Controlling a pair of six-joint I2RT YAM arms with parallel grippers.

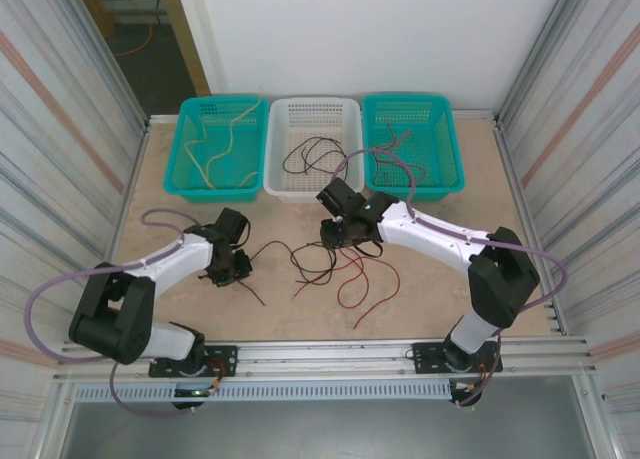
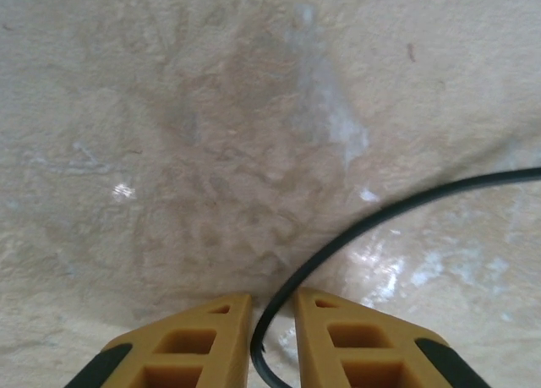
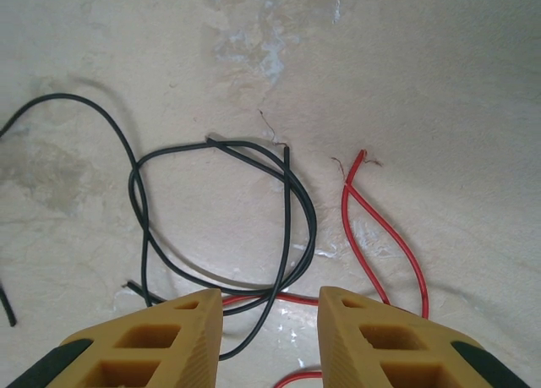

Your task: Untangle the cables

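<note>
Black cable (image 2: 355, 229) lies curved on the pale bench (image 2: 152, 134) and runs in between the fingers of my left tool (image 2: 272, 308), which stand close together, but I cannot tell if they really pinch it. My right tool (image 3: 270, 297) is open above a black loop (image 3: 211, 143) and a red cable (image 3: 387, 233), both lying on the bench.
</note>
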